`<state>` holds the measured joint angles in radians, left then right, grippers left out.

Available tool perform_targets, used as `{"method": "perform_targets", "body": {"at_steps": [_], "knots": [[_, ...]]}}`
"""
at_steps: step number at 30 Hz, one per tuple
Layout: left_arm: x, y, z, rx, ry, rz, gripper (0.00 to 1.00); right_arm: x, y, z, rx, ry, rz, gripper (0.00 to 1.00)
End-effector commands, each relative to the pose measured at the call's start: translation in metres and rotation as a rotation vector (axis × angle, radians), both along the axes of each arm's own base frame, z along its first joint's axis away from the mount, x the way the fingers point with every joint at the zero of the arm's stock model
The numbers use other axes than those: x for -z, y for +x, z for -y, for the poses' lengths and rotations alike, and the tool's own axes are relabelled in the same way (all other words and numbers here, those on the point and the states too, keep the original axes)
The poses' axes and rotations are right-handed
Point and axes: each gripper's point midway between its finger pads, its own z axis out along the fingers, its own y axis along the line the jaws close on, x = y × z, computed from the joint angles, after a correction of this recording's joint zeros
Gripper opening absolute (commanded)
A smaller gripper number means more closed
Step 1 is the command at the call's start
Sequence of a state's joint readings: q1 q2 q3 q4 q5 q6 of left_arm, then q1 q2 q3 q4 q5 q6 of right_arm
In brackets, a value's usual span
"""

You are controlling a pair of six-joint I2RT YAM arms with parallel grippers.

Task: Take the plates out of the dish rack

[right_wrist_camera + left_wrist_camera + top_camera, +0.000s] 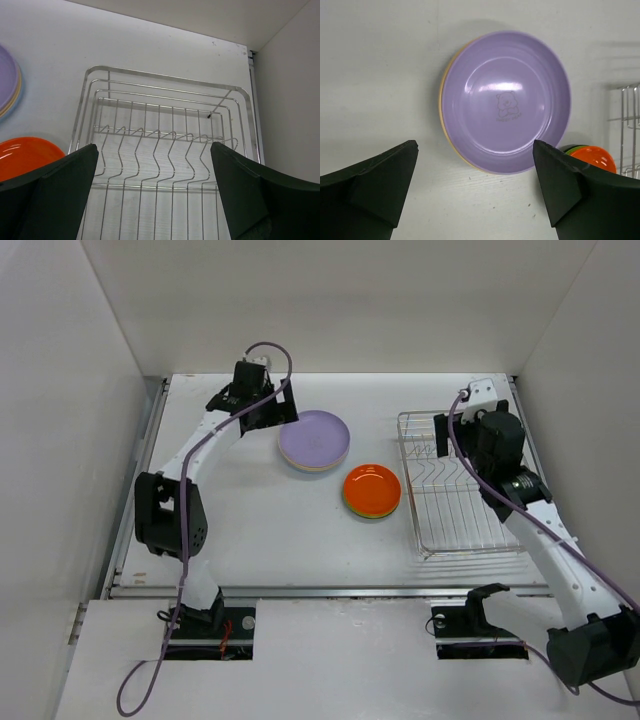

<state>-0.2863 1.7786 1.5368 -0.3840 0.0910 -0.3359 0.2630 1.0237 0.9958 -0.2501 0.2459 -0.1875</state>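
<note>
Seeing the worktop (260,535) carrying the dish rack (455,495) at right. Spotting plates lying left of it (none standing in the bars): lavender pile (314,439), then smaller orange pile (372,488). Catching left hand (275,405) hanging spread over lavender, right hand (152,150) spread over rack.

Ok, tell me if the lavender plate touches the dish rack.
Apart. Top external view shows bare table between the lavender plate and the dish rack.

Table (250,540): rack (455,512), lavender stack (315,440), orange stack (372,490)
</note>
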Motion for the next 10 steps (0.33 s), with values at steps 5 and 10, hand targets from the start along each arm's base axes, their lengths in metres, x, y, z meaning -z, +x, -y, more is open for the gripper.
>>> {"method": "perform_targets", "body": {"at_steps": [5,10], "knots": [[-0.024,0.001,-0.014,-0.045,0.039,0.079,0.99,-0.025,0.012,0.029,0.213,0.025,0.117,1.0],[-0.016,0.003,-0.017,-0.058,0.057,0.065,0.99,-0.031,0.009,0.027,0.184,0.011,0.132,1.0]]}}
